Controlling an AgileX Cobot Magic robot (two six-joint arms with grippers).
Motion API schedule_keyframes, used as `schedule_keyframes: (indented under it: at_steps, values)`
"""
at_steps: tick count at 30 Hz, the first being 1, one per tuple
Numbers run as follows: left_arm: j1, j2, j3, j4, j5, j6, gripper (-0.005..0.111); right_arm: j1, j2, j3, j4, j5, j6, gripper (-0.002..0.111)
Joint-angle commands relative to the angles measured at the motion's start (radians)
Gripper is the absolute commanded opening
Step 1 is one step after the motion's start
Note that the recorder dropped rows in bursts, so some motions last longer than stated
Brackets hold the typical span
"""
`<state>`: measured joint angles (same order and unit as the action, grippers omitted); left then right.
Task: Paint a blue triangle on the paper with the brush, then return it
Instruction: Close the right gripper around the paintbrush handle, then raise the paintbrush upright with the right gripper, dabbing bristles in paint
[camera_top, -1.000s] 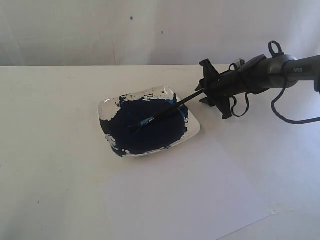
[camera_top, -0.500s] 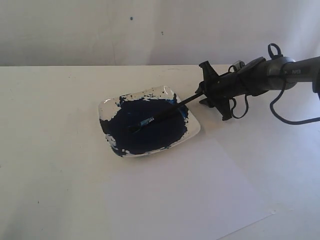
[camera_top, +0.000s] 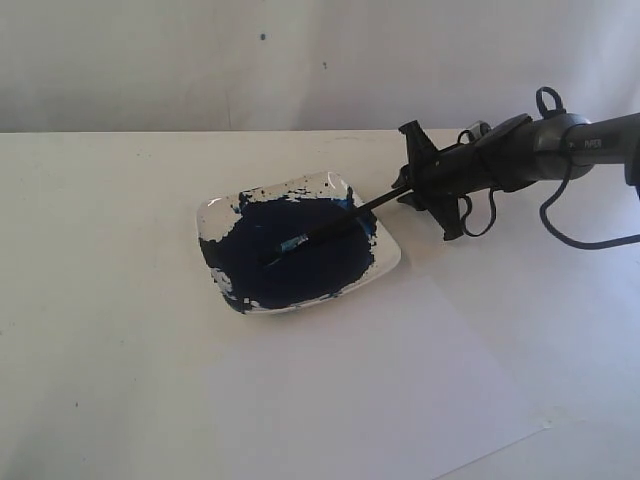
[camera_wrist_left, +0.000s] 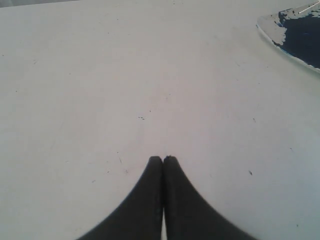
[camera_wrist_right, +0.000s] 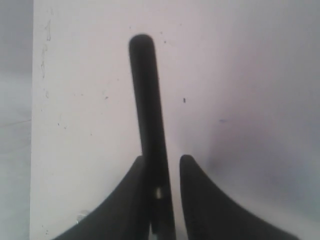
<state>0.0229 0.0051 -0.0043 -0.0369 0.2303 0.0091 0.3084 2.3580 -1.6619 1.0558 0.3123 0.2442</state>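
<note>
Two hands: your right hand (camera_top: 402, 188), at 2 o'clock of the dish (camera_top: 392, 262), is narrowly parted around the brush (camera_top: 325, 229), bristles in paint (camera_top: 300, 278); your left hand (camera_wrist_left: 163, 159) is pressed closed, empty. The paper (camera_top: 400, 400) lies at 5 o'clock.

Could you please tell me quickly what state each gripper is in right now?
Left gripper: closed, holding nothing.
Right gripper: open around the thin black-handled paintbrush, with a gap showing on one side; not clamped.
</note>
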Motion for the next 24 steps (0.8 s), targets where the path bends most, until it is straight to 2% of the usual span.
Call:
schedule_keyframes:
  at_steps: [1,11,24]
  values:
    - [-0.007,0.005,0.004,-0.007,0.002,-0.009,0.000,-0.010,-0.001,-0.004,0.008,-0.009,-0.014,0.019]
    - [-0.007,0.005,0.004,-0.007,0.002,-0.009,0.000,-0.010,-0.005,-0.004,0.008,-0.009,-0.014,0.005]
    - [-0.007,0.005,0.004,-0.007,0.002,-0.009,0.000,-0.010,-0.073,-0.004,-0.030,0.040,-0.072,0.003]
